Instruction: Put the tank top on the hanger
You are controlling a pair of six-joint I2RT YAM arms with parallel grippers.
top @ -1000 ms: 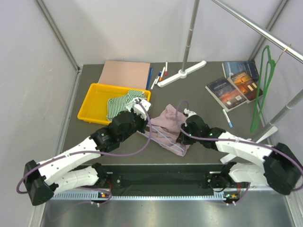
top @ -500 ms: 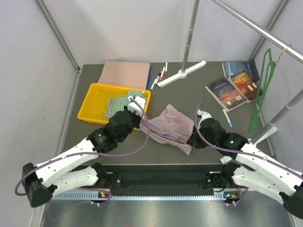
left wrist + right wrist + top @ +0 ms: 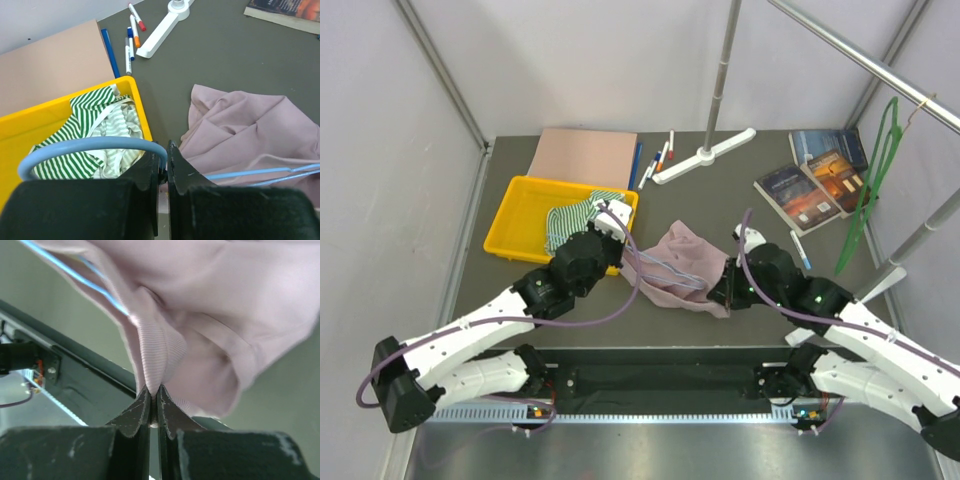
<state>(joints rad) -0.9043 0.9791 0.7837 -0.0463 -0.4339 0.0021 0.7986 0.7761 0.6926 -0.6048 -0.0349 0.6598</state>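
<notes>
Clamping the light-blue wire hanger at the root of its hook, the left gripper has its jaws drawn in to a sliver around the wire. The hook curls away to the left, over the green-and-white striped cloth heaped in the yellow tray. The hanger's two arms run off to the right and vanish into the folds of the tank top.

The tank top lies rumpled on the dark table, in the middle of it, between the tray's right wall and the right arm. From above, blue wire shows lying across the pink fabric. The right gripper pinches a ribbed fold at the garment's near right edge, jaws closed on the cloth with almost no gap. The fabric hangs from that pinch and spreads out below the wrist camera (a stretch of blue wire runs along its upper left).

The garment's near hem sits near the black rail at the table's front edge but apart from it. Beyond the tank top there is bare table up to the white stand base and the markers. To the right lie a pen and the books, well apart from the cloth. A green hanger hangs from the rod at the far right.
</notes>
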